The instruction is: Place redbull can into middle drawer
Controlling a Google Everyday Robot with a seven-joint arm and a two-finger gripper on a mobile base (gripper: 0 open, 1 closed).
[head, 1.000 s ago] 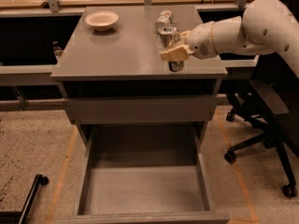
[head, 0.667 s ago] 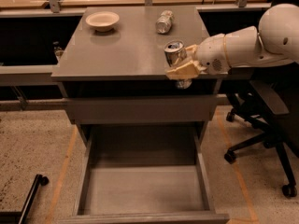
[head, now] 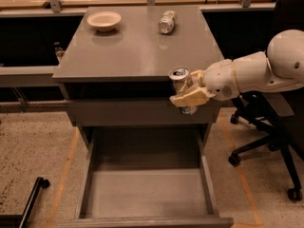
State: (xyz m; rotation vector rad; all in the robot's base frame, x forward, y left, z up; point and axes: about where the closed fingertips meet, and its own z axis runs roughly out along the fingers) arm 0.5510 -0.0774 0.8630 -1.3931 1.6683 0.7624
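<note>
Jaws gripped one redbull can [head: 180,80]; gripper [head: 188,99] hung above one open middle drawer [head: 142,194]. One bowl [head: 103,20], one lying can [head: 167,22] on cabinet top [head: 133,51]. Labels unreadable.

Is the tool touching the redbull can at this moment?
Touching. The camera view shows the tool clamped around the redbull can, holding it upright at the front edge of the cabinet, above the open middle drawer.
</note>
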